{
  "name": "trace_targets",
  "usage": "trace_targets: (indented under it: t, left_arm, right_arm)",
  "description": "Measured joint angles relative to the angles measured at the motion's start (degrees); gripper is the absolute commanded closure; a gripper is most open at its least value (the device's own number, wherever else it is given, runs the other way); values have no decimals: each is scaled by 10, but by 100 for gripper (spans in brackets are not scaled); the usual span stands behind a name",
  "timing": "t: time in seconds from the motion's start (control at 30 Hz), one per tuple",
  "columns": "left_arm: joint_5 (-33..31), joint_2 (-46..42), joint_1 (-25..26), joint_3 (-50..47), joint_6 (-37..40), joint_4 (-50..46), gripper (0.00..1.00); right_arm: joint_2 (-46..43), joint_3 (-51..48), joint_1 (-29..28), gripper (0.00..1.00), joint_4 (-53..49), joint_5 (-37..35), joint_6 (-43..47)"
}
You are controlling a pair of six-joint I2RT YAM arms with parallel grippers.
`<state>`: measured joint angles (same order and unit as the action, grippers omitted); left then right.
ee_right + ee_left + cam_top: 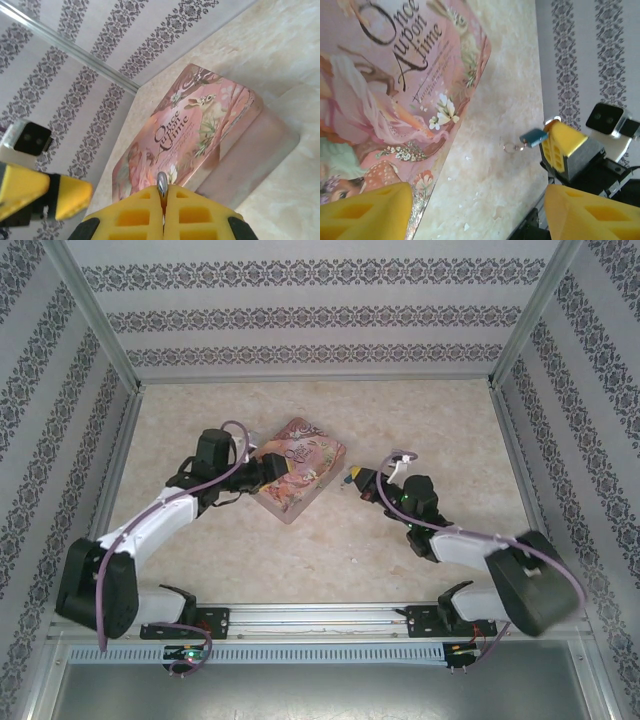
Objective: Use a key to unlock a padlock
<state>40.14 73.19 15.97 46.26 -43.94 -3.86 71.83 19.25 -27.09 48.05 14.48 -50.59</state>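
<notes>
The tiny teal padlock (533,137) hangs above the table at the tip of my right gripper (358,480), to the right of the pink tin. My right gripper (163,192) is shut, and a silver rounded bit, apparently the shackle (162,182), pokes out between its yellow fingers (565,148). A thin metal ring (510,148) dangles from the padlock's free end; I cannot make out a key. My left gripper (480,215) is open, one finger over the tin's edge and the other over bare table, with nothing between them. In the top view it (262,472) hovers above the tin's left part.
The pink illustrated tin (300,468) lies tilted in the middle of the beige table (400,420), between the two grippers. Patterned walls with metal posts (95,315) close in the table on the left, right and back.
</notes>
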Motion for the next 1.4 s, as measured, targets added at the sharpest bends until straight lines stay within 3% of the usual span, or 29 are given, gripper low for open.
trace_targets:
  t: [0.33,0.5,0.63,1.03,1.4]
  left_arm:
    - [-107,-127,-33,-18,78,-94,10]
    - [-162,-178,-35,-32,121,-126,1]
    - [-204,-208,-37,-52,141,-137,1]
    - [-283,-225,-41,-68,166,-153,1]
    - [-299,-241,-45,-68,183,-174,1]
  right_arm:
    - [-204,14,0,100,-346,54,72]
    - [-223,32,-5,100,-474,84,88]
    - [-217,38,-31,100,-539,92,90]
    - [-88,65,-78,100,-576,96,106]
    - [46,83,-92,100,-507,118,111]
